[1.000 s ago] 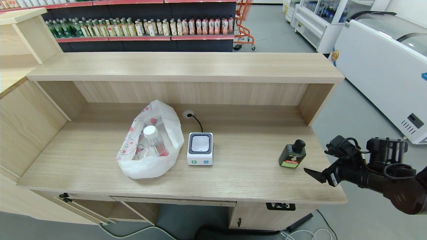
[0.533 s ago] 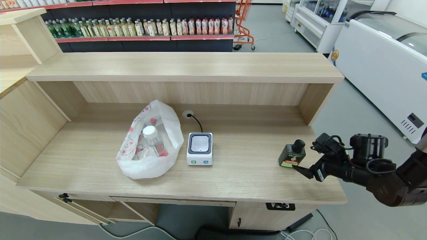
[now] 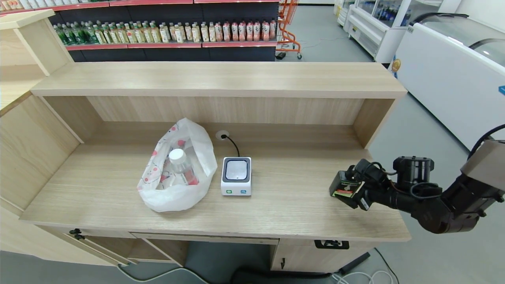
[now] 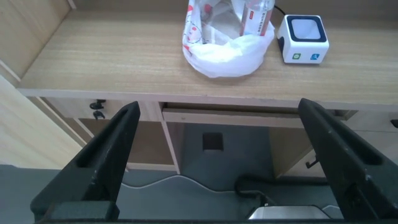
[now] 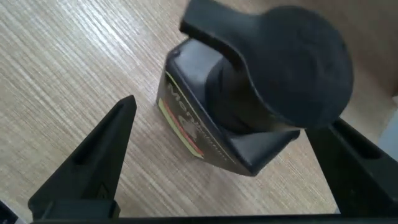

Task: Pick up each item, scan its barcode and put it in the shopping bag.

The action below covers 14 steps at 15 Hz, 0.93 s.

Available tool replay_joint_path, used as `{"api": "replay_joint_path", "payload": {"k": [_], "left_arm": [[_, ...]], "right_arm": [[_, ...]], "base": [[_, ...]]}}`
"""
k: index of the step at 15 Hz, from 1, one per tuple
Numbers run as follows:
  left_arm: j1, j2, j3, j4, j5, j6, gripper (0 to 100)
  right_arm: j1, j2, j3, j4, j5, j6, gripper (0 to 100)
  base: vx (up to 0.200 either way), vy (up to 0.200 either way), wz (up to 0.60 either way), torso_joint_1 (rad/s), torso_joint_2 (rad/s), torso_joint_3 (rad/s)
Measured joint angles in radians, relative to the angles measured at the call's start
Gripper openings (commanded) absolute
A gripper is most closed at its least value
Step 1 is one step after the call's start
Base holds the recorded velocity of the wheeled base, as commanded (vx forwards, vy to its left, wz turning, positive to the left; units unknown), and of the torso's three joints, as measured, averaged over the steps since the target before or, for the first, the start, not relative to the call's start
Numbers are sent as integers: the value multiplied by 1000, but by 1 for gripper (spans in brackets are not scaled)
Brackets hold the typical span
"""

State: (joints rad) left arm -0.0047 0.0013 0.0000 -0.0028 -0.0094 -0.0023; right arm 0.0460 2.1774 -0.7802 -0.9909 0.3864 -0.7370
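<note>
**Dark bottle** (image 3: 341, 188): square-shouldered, round black cap, red-and-green label. It stands on its base near the right end of the wooden counter (image 3: 292, 209), close to the front edge and well apart from the scanner.

**Right gripper** (image 3: 350, 188): at the bottle, fingers apart, one on each side. In the right wrist view a strip of wood shows between one finger (image 5: 93, 168) and the bottle's labelled face. The other finger sits just beside the opposite side, and contact there cannot be told.

**Left gripper** (image 4: 219, 111): fingers spread wide and holding nothing, raised in front of the counter, higher than its front edge.

**Barcode scanner** (image 3: 236, 175): white box with a dark-framed window on top, mid-counter, between the bottle and the bag. Its black cable (image 3: 233, 145) runs back to a round grommet (image 3: 223, 135).

**Shopping bag** (image 3: 173, 197): white plastic with red print, mouth open, just beside the scanner on the robot's left. Inside is a clear bottle with a white cap (image 3: 178, 155) and a red label.

**Surroundings:**
- A raised ledge (image 3: 221, 79) runs along the back of the counter, and its right side panel (image 3: 373, 120) stands behind the dark bottle.
- Store shelving with rows of drink bottles (image 3: 165, 33).
- An orange rack (image 3: 290, 27).
- White chest freezers (image 3: 453, 75) to the right.
</note>
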Motion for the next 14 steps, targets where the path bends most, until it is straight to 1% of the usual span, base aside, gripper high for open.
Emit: {"api": "replay_joint_path", "payload": {"k": [3, 4, 11, 14], "left_arm": [[0, 0, 0, 0, 0, 0, 100], [0, 0, 0, 0, 0, 0, 100], [0, 0, 0, 0, 0, 0, 100], [0, 0, 0, 0, 0, 0, 100]], "right_arm": [[13, 33, -28, 1, 1, -15, 100], [14, 42, -36, 5, 7, -15, 0], [21, 59, -50, -7, 22, -24, 0], [27, 5, -32, -6, 21, -44, 0]], "base": [[0, 0, 0, 0, 0, 0], [0, 0, 0, 0, 0, 0], [0, 0, 0, 0, 0, 0], [0, 0, 0, 0, 0, 0]]}}
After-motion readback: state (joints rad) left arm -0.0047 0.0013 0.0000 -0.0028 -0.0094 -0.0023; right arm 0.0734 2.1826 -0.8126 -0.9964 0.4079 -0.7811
